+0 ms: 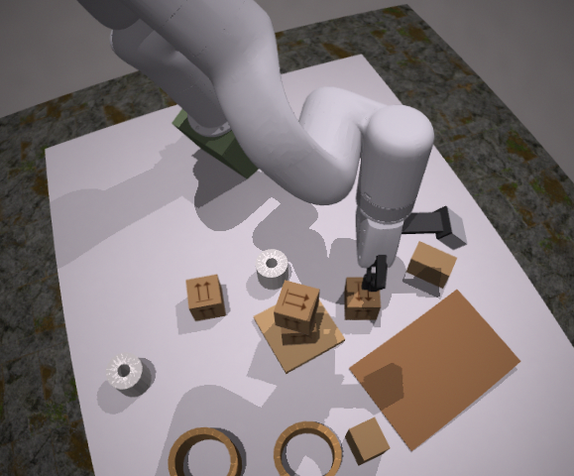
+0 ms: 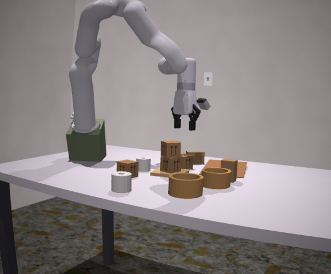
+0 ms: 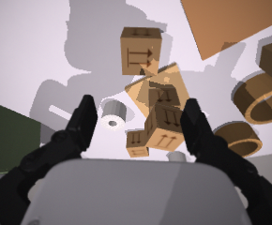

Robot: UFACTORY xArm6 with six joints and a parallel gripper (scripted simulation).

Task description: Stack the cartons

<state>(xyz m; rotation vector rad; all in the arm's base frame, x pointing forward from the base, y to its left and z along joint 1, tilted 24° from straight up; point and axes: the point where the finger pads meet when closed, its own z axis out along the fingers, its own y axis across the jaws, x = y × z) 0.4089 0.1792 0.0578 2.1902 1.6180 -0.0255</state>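
Observation:
The small square wooden board [image 1: 298, 335] holds two arrow-marked cartons, one carton [image 1: 296, 304] on top of another [image 1: 300, 332]; the upper one sits turned relative to the lower. A third carton [image 1: 205, 296] stands on the table left of the board. A fourth carton [image 1: 362, 298] stands just right of the board. My gripper [image 2: 184, 123] is open and empty, high above the fourth carton. In the wrist view the stack [image 3: 164, 119] shows between my fingers, and the fourth carton [image 3: 141, 50] lies above it.
A plain brown box [image 1: 431, 264] lies at the back right. A large flat board [image 1: 434, 369] and a small plain cube [image 1: 367, 439] lie right and front. Two brown rings [image 1: 203, 453] [image 1: 307, 448] and two white rolls [image 1: 272, 266] [image 1: 124, 371] stand nearby.

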